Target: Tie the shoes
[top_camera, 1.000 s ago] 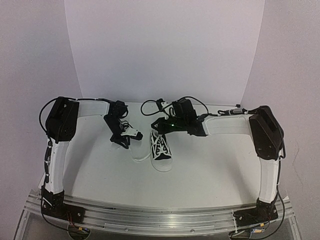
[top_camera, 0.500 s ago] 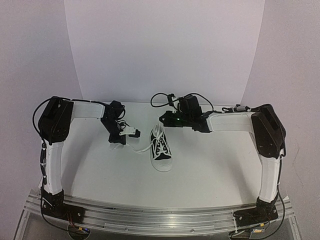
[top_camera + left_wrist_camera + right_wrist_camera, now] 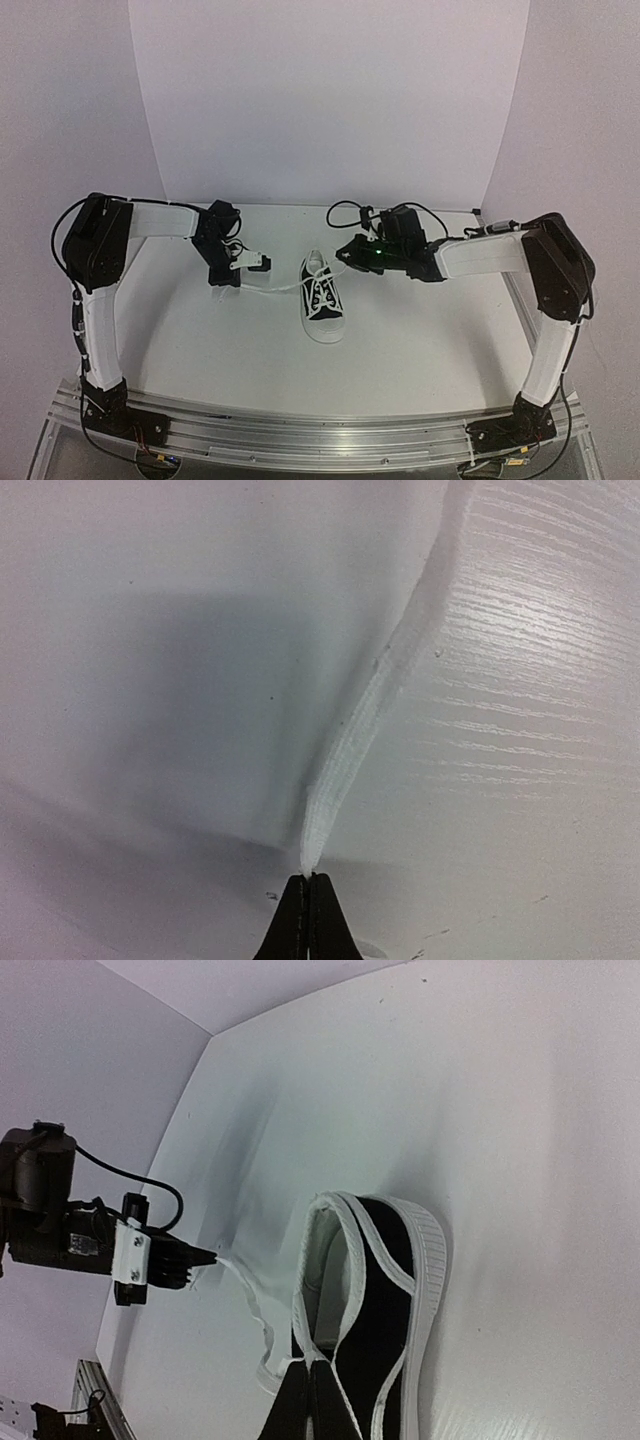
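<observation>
One sneaker [image 3: 322,300] stands upright on the white table [image 3: 420,340], with two arms working around it and one gripper on each. The left gripper [image 3: 228,281] is out to the sneaker's left, its jaws pinched tight on the end of a single white lace [image 3: 275,287] that runs in a nearly straight line back to the sneaker's eyelets. The right gripper [image 3: 345,250] hangs just behind and to the right of the sneaker's heel, jaws pressed together; whether any lace is caught between them cannot be told. A second ago the left gripper sat closer to the sneaker and this lace lay in a slack curl beside it. Since then that gripper has drawn away and the lace has pulled straighter, the right gripper has backed off from above the heel, and the sneaker has stayed put.
</observation>
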{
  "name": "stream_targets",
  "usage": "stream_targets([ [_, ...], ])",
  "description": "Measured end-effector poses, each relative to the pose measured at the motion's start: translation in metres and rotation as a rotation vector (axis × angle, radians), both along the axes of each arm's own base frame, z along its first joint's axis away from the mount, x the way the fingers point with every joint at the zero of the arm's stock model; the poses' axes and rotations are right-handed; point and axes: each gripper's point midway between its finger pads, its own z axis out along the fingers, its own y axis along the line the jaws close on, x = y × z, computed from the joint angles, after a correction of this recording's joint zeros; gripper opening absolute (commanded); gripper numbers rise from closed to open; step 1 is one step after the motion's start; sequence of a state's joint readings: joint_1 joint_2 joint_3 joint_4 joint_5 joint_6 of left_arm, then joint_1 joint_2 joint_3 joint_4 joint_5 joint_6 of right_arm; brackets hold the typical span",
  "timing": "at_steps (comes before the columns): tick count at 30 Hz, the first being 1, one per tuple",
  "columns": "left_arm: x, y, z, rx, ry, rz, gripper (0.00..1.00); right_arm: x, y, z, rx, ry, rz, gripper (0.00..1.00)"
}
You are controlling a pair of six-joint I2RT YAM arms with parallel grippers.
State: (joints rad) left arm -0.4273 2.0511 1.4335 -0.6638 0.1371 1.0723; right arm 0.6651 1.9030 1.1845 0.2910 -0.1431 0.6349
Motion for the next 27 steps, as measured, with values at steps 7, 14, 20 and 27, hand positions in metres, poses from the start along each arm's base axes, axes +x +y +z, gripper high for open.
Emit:
stream_targets([
  [7, -0.016, -0.03, 0.024, -0.072, 0.018, 0.024, 0.0, -0.019, -0.008, -0.03, 0.035, 0.098, 0.001, 0.0],
  [14, -0.031, -0.058, 0.034, -0.128, 0.068, 0.026, 0.0, -0.032, -0.012, -0.046, 0.076, 0.169, -0.009, 0.18],
  [20, -0.031, -0.057, 0.034, -0.13, 0.07, 0.034, 0.0, -0.036, -0.013, -0.062, 0.079, 0.21, -0.017, 0.22],
  [27, -0.03, -0.056, 0.034, -0.129, 0.07, 0.034, 0.0, -0.036, -0.012, -0.07, 0.087, 0.229, -0.023, 0.34],
])
